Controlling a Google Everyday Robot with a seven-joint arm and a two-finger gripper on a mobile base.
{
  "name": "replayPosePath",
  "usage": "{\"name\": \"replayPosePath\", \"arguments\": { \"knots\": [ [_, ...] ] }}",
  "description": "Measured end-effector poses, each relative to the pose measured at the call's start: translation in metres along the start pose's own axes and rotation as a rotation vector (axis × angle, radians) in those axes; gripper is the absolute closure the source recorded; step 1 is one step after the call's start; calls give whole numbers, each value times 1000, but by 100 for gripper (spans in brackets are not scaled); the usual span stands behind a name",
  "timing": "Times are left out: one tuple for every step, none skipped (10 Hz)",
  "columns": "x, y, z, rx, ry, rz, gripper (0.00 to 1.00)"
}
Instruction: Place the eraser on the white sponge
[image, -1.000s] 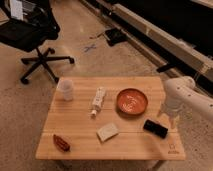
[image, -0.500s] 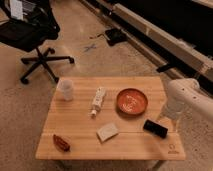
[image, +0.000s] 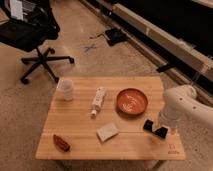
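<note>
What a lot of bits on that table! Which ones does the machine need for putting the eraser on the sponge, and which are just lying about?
Needed for the job:
eraser; white sponge; the tool, low at the eraser near the table's right end.

Just lying about:
white cup; white tube; orange bowl; dark red object; office chair.

Illumination: warm and moderate, coming from overhead. The wooden table (image: 75, 125) is the brightest zone and carries an orange-yellow cast. Shadows are short and soft-edged. The chair (image: 31, 31) leaves a dim patch on the floor (image: 95, 30) beneath it. The orange bowl (image: 132, 101) shows a pale sheen inside. The white arm (image: 184, 102) is close to overexposed along its upper curve. The gripper (image: 164, 131), at the table's right edge beside the eraser (image: 149, 125), lies in the arm's shade and reads as a pale mass. The upper right background falls to near black
</note>
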Motion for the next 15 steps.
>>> {"name": "replayPosePath", "arguments": {
  "knots": [
    [-8, -5, 1, 3, 16, -62, 38],
    [-10, -7, 2, 5, 23, -93, 38],
    [-5, -9, 2, 6, 34, -138, 38],
    [-1, -11, 2, 8, 37, -162, 38],
    [7, -12, 2, 5, 42, -191, 38],
    [20, -15, 4, 0, 41, -223, 38],
    [32, -19, 7, -3, 41, -248, 38],
    [42, -23, 10, -4, 39, -267, 38],
    [47, -22, 15, -8, 33, -276, 38],
    [50, -22, 21, -16, 28, -281, 38],
    [52, -24, 27, -21, 21, -287, 38],
    [55, -24, 32, -30, 18, -288, 38],
    [56, -20, 33, -39, 18, -280, 38],
    [56, -18, 35, -45, 19, -277, 38],
    [57, -18, 36, -49, 21, -275, 38]
  ]
}}
